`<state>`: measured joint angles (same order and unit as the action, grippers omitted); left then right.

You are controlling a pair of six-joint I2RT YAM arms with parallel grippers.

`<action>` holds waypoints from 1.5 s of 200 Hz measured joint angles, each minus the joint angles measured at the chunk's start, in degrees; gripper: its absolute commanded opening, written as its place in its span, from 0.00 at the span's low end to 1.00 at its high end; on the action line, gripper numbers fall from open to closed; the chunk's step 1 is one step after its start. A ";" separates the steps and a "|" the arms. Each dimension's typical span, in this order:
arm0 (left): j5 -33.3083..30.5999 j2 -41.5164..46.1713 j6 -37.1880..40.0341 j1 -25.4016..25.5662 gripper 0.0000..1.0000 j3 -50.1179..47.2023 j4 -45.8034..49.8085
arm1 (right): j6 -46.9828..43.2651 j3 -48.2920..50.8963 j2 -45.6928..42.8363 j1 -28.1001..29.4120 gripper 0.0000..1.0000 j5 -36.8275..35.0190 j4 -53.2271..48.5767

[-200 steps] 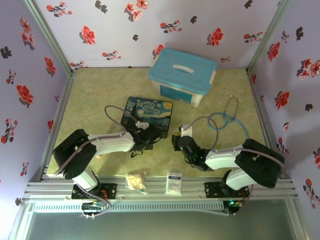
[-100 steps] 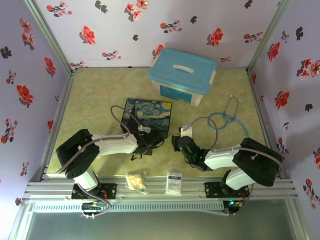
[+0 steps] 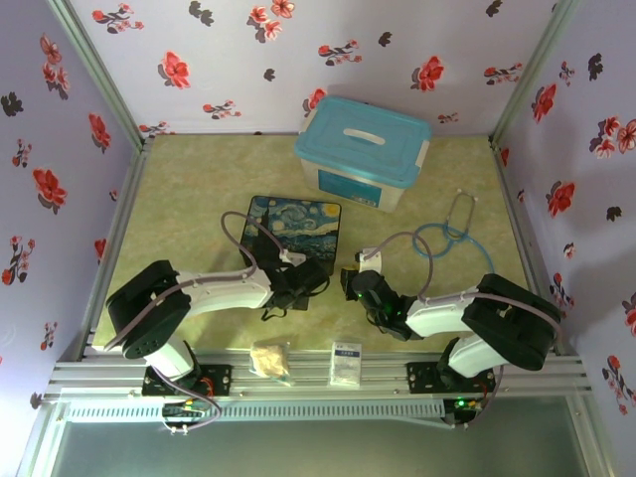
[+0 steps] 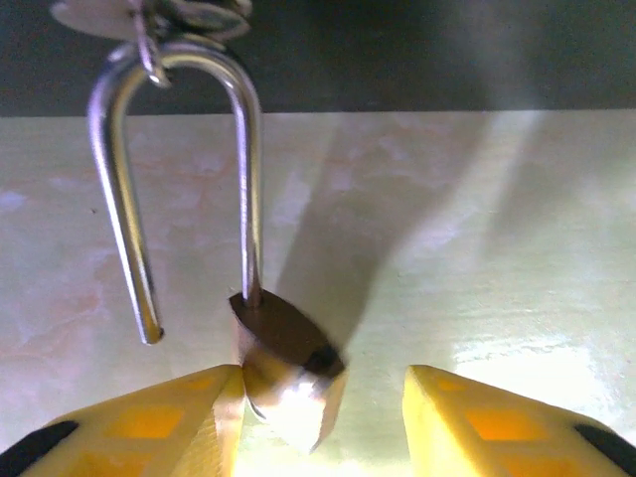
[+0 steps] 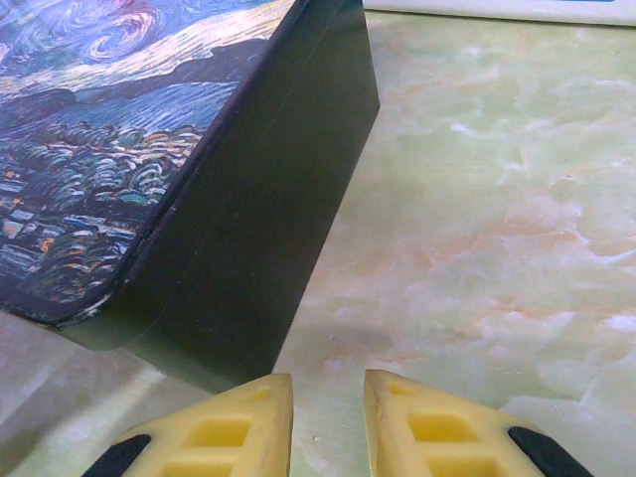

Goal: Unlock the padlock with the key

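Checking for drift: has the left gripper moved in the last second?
Yes, the left gripper has shifted slightly nearer, away from the painted box and its near edge.

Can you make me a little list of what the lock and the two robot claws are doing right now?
padlock: shackle open, one leg free, the other in the body
left gripper: open, padlock body between its fingers, close to one
right gripper: fingers nearly together, narrow gap, nothing seen in it
painted box: just ahead of the right gripper, on the table
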<state>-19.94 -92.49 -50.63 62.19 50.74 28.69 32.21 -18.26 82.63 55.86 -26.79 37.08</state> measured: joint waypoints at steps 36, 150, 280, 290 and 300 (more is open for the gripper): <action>0.46 0.42 0.02 0.94 0.46 1.18 0.28 | 0.42 0.09 -0.02 0.00 0.30 0.46 0.57; 10.86 34.64 2.84 -18.23 1.00 -14.40 -12.02 | -1.79 -5.64 -6.51 3.54 0.73 13.60 -6.12; 16.20 39.71 2.32 -24.39 1.00 -22.77 -17.81 | -0.22 -21.16 19.69 4.83 0.48 21.94 -5.18; 16.20 39.69 2.14 -24.39 1.00 -22.86 -17.86 | -0.20 -21.62 20.13 4.83 0.48 22.36 -4.98; 16.20 39.69 2.08 -24.39 1.00 -22.91 -18.08 | -0.20 -22.12 20.70 4.79 0.49 22.80 -4.79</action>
<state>-3.75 -52.80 -48.56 37.80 27.83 10.61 32.01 -40.38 103.33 60.64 -3.99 32.29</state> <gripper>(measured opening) 0.996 0.486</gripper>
